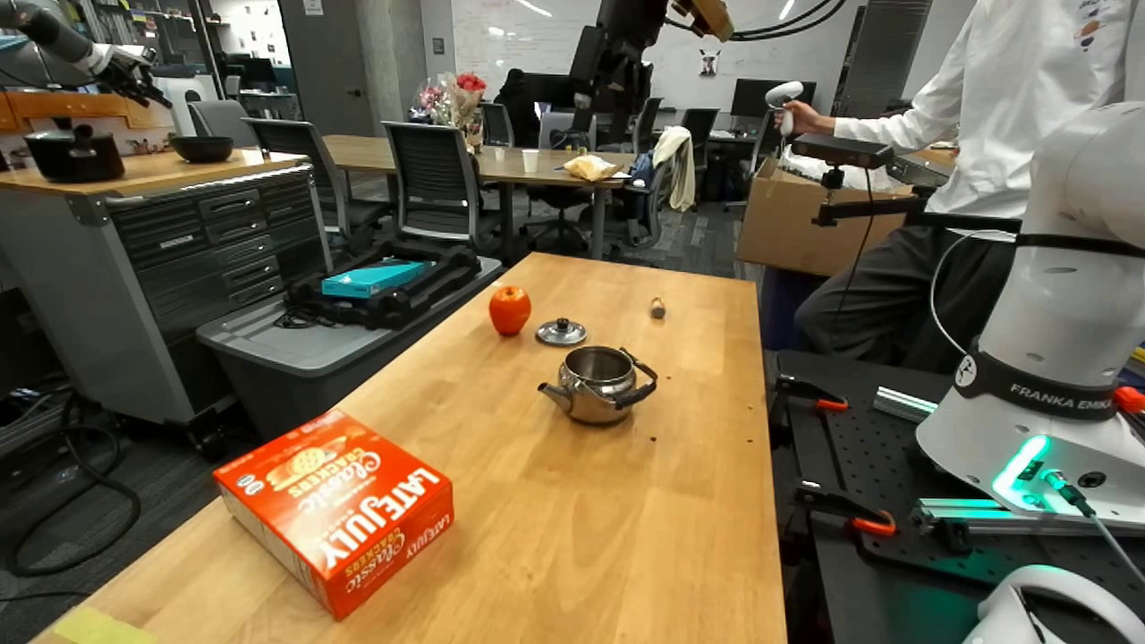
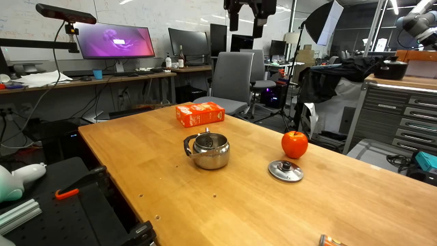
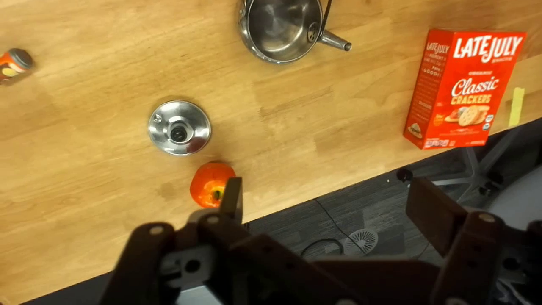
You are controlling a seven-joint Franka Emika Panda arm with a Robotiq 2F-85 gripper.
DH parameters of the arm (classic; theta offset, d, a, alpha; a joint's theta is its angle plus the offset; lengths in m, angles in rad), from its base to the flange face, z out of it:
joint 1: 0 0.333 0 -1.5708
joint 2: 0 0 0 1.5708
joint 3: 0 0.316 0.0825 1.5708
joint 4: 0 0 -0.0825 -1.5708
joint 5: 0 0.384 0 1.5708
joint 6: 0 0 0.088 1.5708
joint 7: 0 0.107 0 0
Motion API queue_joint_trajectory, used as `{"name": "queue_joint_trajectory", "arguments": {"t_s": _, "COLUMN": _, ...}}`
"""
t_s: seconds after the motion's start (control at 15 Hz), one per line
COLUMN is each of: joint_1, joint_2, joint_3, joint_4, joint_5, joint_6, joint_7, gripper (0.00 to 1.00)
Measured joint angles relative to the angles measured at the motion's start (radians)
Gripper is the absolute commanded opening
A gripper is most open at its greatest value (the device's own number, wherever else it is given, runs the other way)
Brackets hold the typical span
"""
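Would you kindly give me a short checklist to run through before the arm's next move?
1. Black two-fingered gripper open and holding nothing: ok.
2. Round, black-knobbed silver metal lid lying flat on the pale wooden table: ok.
3. Shiny red-orange apple standing apart from the lid: ok, though close.
4. Black-handled silver metal kettle standing upright: ok.
5. Kettle dry inside: cannot tell.
6. Kettle wholly inside the wrist view: not ok, cut off at the top.

Whiteboard (image 2: 153, 13) behind gray chairs (image 2: 232, 75), dark floor (image 3: 368, 203)
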Motion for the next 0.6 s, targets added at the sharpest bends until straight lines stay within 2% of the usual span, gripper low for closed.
{"name": "queue_joint_trajectory", "arguments": {"t_s": 0.6, "joint_1": -0.036, "joint_2": 0.194, "joint_3": -0.060, "joint_4": 0.095, "joint_5": 0.026, "joint_6": 0.070, "joint_7": -0.016, "gripper": 1.00}}
